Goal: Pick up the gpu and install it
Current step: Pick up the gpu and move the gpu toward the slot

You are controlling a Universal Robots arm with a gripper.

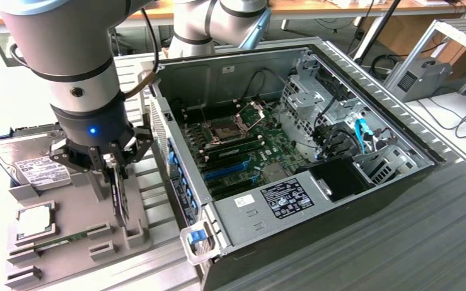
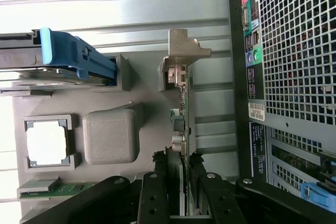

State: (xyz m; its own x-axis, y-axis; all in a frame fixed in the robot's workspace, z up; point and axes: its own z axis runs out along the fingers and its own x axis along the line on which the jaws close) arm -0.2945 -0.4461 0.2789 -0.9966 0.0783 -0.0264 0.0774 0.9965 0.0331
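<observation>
A: Where is the gpu (image 1: 122,199)?
B: On edge in the gray holder (image 1: 148,209), at the exterior view's left of the case (image 1: 216,79). The gripper (image 1: 113,160) pinches its top edge.
A: Best handling?
B: Lift straight, no twisting, since it may sit in its slot.

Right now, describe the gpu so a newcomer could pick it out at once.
On the exterior view's left of the open computer case lies a grey tray. The gpu stands on edge in it, clamped by the gripper. Unlike the flat memory strip, it is upright with a silver bracket.
</observation>
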